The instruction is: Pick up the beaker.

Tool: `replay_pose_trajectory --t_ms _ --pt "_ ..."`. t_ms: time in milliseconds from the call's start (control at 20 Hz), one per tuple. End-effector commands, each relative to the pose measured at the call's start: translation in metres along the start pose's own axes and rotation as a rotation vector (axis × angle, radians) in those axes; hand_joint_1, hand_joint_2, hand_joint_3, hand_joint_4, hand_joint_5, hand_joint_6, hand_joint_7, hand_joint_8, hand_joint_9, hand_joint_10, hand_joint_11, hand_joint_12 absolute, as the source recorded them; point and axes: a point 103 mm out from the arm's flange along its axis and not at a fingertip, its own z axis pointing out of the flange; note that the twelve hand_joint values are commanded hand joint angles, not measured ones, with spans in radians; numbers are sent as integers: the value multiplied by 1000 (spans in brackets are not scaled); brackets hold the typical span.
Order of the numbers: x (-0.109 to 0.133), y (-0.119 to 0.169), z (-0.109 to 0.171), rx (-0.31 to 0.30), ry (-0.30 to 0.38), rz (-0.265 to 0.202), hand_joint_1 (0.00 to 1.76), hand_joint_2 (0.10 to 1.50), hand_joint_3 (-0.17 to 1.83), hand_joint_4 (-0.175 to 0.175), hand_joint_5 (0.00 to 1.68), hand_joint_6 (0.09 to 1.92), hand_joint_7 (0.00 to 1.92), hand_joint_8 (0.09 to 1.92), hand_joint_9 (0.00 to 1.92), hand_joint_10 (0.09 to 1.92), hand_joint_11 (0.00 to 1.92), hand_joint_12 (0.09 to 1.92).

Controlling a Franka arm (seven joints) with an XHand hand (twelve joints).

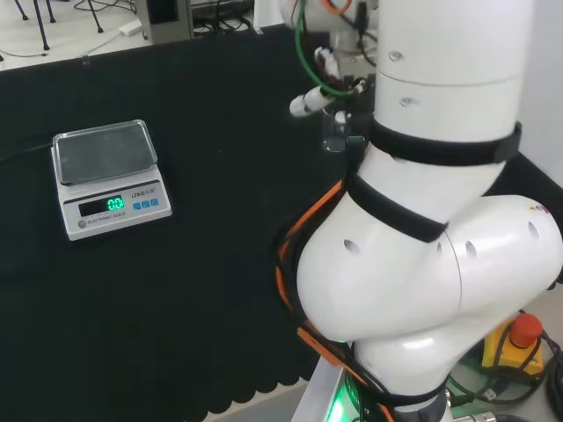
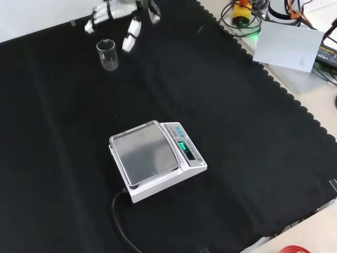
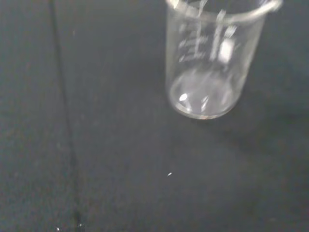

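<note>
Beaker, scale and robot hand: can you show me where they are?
Beaker [image 2: 108,55]: front view, on its clear side wall.
Scale [image 2: 146,153]: front view, on its metal pan.
Hand [image 2: 120,9]: front view, on its palm.

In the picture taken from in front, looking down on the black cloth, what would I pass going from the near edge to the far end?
Power cable → scale → clear beaker → the robot's hand, fingers spread just above and beside the beaker.

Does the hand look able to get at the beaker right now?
Probably yes. In the front view the hand hovers open just above and beside the upright beaker, with bare cloth around it and nothing between them.
</note>
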Motion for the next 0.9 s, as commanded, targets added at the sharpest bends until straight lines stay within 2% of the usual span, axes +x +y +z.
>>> replay_pose_trajectory --t_ms 50,350,500,650,900 --pt "-33 43 29 23 42 63 462 714 32 98 17 87 14 582 138 874 0 1471" --pt "-83 59 32 28 50 134 462 714 31 99 18 87 13 587 139 874 0 1471" --pt "-93 63 39 43 36 136 461 714 31 99 20 87 14 589 139 874 0 1471" --pt "-87 66 48 56 46 116 461 714 31 99 21 87 15 592 139 874 0 1471" --pt "-55 71 59 63 37 56 465 715 29 100 48 87 40 609 147 875 0 1482"
